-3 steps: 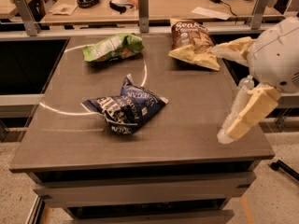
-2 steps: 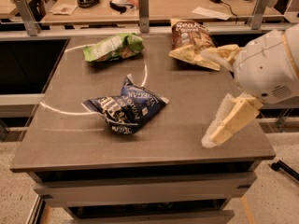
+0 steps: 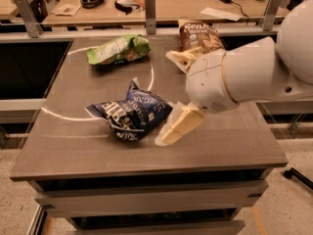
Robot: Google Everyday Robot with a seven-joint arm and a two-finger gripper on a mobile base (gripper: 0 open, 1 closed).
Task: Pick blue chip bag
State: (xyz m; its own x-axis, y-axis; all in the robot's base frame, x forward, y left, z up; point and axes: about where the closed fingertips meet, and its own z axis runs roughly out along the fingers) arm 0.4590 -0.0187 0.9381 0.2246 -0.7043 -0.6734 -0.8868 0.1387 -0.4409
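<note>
Blue chip bag sat centre-left of frame on the worktop, well apart from the light green chip bag in the upper left and the brown chip bag at upper centre. The claw hung just beside the blue bag's right edge, tip well above the worktop; whether it touched the bag could not be told, and whether it was spread or pressed together could not be told either. Likely risks: coming in from the side at that low angle, the claw would probably shove the bag across the worktop instead of getting around it, since the bag looked light and the surface smooth. It might also catch only a thin flap of the right corner, and slick foil would slide out on the lift. The bulky white arm housing sat close over the brown bag's lower end, so a swing could nudge that bag too. Materials: blue bag was crumpled dark navy foil, glossy, with white lettering and pale edges, puffed unevenly with sharp creases and no flat face to grab. Green bag was flatter and wrinkled. Worktop was matte grey-brown and hard, with a thin pale arc line on it. Claw was cream, wedge-shaped and tapered; arm housing was smooth rounded white plastic.
</note>
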